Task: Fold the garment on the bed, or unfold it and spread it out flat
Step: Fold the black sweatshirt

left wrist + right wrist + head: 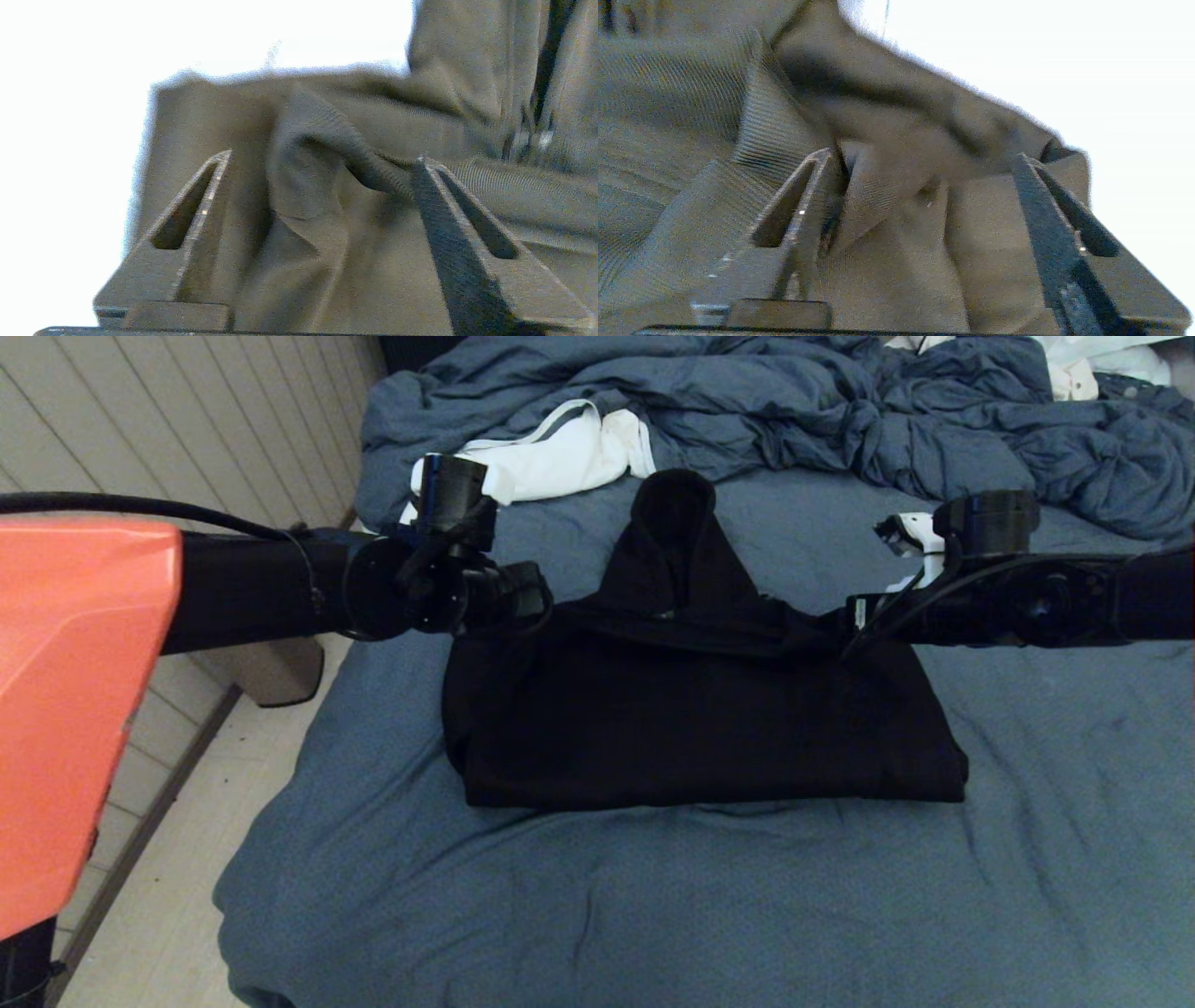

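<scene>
The garment (700, 719), a black hoodie, lies folded into a broad block in the middle of the bed (653, 905), with its hood (672, 523) pointing towards the far side. My left gripper (523, 602) hovers at the folded block's far left corner. My right gripper (854, 616) is at the far right corner. In the left wrist view the gripper (323, 156) is open, its jaws wide apart over a rumpled fold of garment (303, 224), pinching nothing. The right gripper (924, 153) is open too, with loose garment (906, 261) lying between its fingers.
A crumpled blue-grey duvet (794, 411) is heaped along the far side of the bed. A white cloth with grey stripes (560, 453) lies at the far left beside it. The bed's left edge drops to pale floor (168, 859) by a panelled wall.
</scene>
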